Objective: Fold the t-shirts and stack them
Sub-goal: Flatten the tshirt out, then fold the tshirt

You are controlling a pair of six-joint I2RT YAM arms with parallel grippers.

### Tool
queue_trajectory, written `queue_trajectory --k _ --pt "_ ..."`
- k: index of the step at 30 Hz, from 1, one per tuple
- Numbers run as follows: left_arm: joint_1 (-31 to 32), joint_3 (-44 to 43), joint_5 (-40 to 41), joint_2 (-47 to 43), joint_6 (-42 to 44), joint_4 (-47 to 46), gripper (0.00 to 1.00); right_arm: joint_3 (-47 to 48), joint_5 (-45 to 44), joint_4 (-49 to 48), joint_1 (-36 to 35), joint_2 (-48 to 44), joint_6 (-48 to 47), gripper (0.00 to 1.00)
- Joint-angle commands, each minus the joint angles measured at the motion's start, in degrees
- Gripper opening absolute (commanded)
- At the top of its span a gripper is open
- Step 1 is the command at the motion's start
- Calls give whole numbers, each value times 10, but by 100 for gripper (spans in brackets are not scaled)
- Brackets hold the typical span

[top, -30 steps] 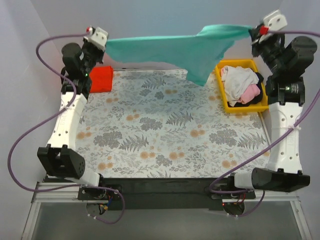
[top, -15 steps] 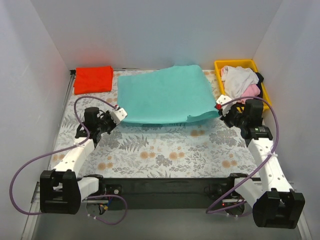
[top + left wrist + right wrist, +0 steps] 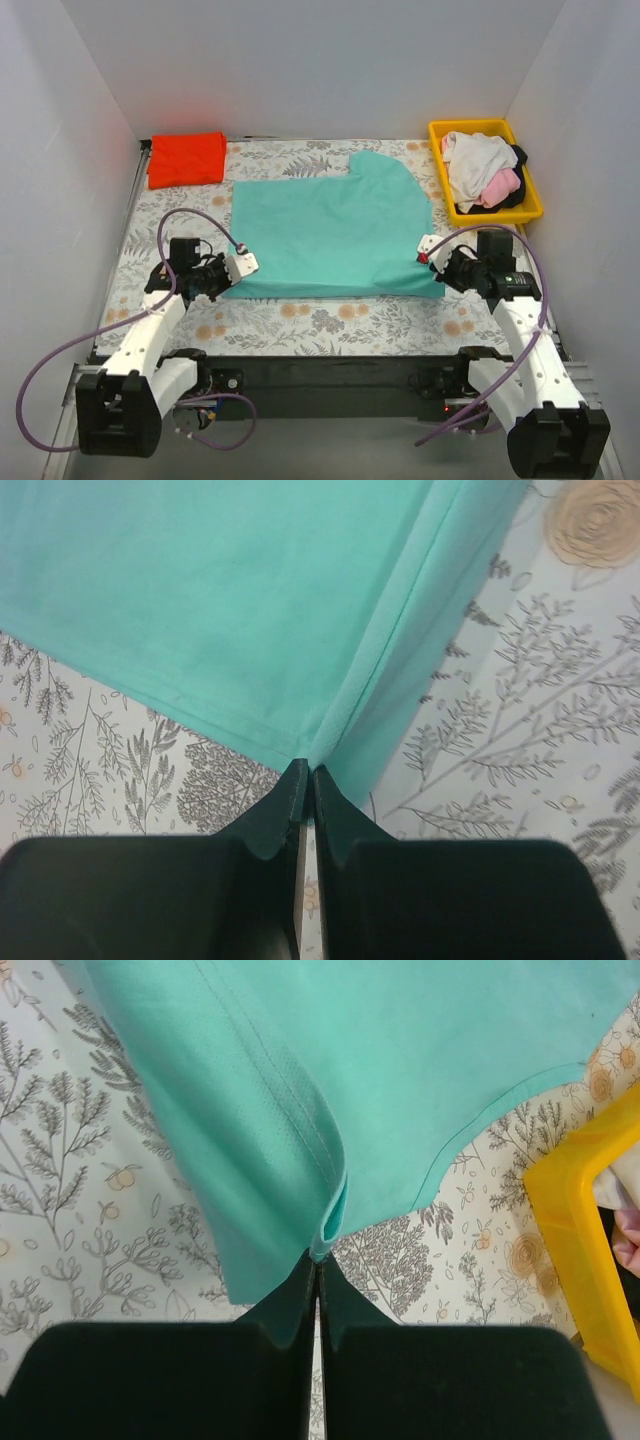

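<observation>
We pinch the teal shirt (image 3: 330, 225) with left fingers (image 3: 283, 810) and right fingers (image 3: 290, 1310) closed on its near corners; uneven pulling could bunch it.

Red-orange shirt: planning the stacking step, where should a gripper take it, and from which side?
The red-orange shirt lies folded flat in the far left corner, with walls close behind it and on its left. So it is probably best to pinch its near edge, coming from the near side.
</observation>
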State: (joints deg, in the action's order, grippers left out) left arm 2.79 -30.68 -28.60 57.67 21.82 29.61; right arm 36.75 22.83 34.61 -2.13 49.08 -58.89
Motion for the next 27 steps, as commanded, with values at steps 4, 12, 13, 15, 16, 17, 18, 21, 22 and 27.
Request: queue_trajectory --k 4,12,13,15,16,17,18,21,22,27 --pt "-3 4 -19 -90 59 152 0 26 -3 106 -2 -67 -42 1" --pt "-3 -39 0 20 3 104 0 96 -6 49 -1 73 -25 1" --pt "-3 -55 -1 33 -7 100 0 108 -2 44 -2 85 -20 1" --pt "-3 -70 -1 62 -16 89 0 140 5 34 -5 118 -17 1" --pt "-3 -82 -1 69 -22 85 0 147 4 33 -9 129 -18 1" --pt "-3 -90 1 85 -26 74 0 155 3 32 -13 147 -20 1" --pt "-3 -96 2 93 -28 70 0 162 2 31 -14 154 -24 1" --pt "-3 -119 3 122 -35 66 0 172 -7 21 -26 184 -34 1" --pt "-3 -123 4 129 -35 66 0 175 -9 18 -31 192 -34 1" --pt "-4 -135 23 166 -37 51 0 191 -28 -12 -45 248 -31 1"
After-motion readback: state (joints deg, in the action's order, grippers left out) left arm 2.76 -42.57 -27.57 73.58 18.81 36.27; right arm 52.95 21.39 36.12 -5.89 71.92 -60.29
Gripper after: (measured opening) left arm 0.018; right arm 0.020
